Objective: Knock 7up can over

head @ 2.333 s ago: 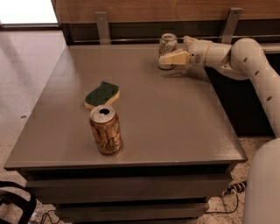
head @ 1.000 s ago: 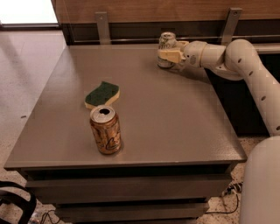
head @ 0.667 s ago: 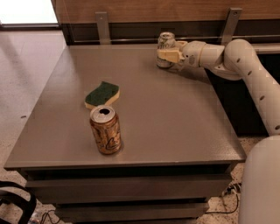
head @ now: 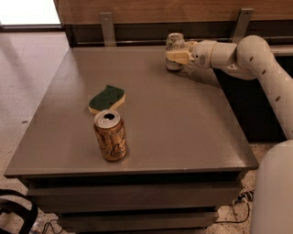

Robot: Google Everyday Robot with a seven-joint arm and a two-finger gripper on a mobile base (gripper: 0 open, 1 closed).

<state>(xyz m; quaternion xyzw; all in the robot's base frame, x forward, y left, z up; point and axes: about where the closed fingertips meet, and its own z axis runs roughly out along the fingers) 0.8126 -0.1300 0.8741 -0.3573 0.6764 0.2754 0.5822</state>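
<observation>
Gripper [head: 177, 55] at far edge of table [head: 183, 137], closed sideways around upright 7up can [head: 174, 42]. Can is clamped, not loose. Kept well apart from gold can [head: 110, 135] and sponge [head: 106, 98].

Gripper [head: 177, 56] sits at the 7up can [head: 174, 44], far edge of the table [head: 183, 132]; wall [head: 151, 11] close behind. Sponge [head: 106, 98] and gold can [head: 110, 135] stand front-left, well apart from it; the middle lies open.
</observation>
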